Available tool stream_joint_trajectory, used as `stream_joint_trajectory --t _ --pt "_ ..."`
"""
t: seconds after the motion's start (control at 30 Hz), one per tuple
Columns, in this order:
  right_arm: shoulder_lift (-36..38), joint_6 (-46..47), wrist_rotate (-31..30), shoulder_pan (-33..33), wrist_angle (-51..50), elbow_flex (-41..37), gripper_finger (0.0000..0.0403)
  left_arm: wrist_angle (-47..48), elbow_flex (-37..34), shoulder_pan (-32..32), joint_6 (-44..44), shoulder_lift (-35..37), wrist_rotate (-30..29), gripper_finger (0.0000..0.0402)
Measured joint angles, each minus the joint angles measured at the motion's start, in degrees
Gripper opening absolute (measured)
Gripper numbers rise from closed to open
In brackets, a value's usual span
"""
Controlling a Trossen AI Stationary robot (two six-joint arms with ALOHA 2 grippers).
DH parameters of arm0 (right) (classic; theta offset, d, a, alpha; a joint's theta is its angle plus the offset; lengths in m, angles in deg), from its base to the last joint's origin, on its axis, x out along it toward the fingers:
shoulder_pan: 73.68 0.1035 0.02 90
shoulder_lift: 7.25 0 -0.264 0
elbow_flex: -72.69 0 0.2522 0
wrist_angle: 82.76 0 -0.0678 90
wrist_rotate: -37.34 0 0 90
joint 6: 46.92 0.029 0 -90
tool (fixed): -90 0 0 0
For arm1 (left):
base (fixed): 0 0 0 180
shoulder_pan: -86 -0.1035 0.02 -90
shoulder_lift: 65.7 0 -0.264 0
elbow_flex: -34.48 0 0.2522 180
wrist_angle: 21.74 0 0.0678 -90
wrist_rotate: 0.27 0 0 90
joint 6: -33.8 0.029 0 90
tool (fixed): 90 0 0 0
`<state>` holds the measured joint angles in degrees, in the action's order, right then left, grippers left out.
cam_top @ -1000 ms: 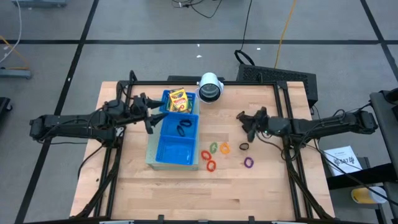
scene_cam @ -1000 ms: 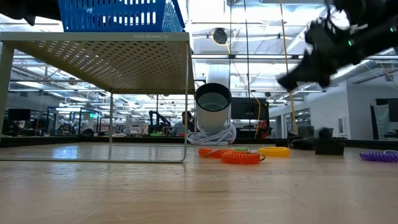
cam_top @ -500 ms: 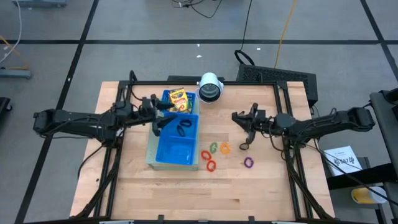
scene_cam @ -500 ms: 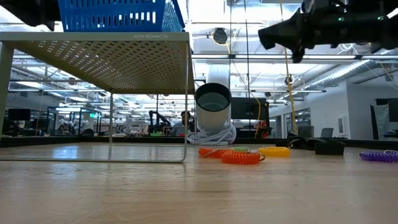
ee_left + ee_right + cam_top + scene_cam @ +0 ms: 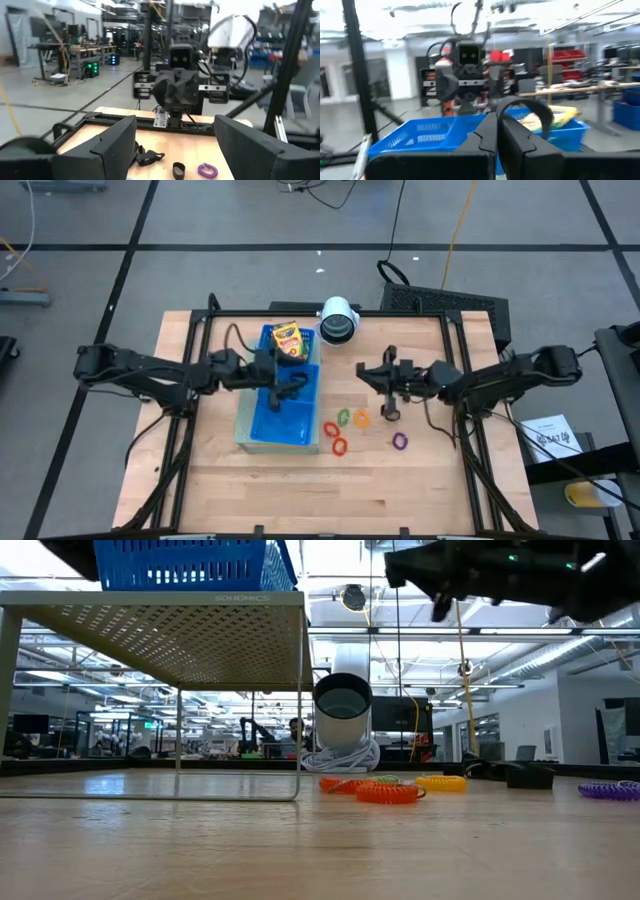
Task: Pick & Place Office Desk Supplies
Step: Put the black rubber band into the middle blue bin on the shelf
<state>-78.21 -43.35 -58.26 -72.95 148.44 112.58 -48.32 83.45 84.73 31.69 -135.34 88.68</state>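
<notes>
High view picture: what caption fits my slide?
Two robot arms reach toward a blue tray, with coloured rings on the table.

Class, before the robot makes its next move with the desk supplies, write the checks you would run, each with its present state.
1. Right gripper shut on the thin dark loop: ok.
2. Right gripper raised well above the table: ok.
3. Way to the blue tray free: not ok, the left gripper hangs open over it.
4. Left gripper empty: ok.
5. Tray's near compartment bare: ok.
6. Loop firmly held: cannot tell.
</notes>
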Motion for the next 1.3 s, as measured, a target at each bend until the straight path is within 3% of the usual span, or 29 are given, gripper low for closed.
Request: stream_joint_trajectory --t 0.27,0.47,0.97,1.07,1.3 --pt "-6.46 -1.75 6.19 0.0 -2.2 8.33 0.0002 1.23 9.15 1.79 6.46 -10.6 0.11 0.0273" --pt "-9.13 -2.71 10.33 0.0 -2.29 12.14 0.0002 1.31 12.95 1.85 6.47 -15.61 0.12 0.0273" --pt "-14.38 -2.28 11.15 0.0 -2.32 15.55 0.0002 0.71 14.62 1.82 8.22 -17.52 0.27 0.0272" --pt "-14.38 -1.38 12.89 -0.03 -2.39 15.55 0.0002 1.02 14.62 1.89 9.51 -17.52 0.72 0.0249" --pt "-14.38 0.32 14.29 -0.11 -1.93 15.52 0.0002 1.0 14.62 1.91 10.53 -17.52 2.45 0.0141"
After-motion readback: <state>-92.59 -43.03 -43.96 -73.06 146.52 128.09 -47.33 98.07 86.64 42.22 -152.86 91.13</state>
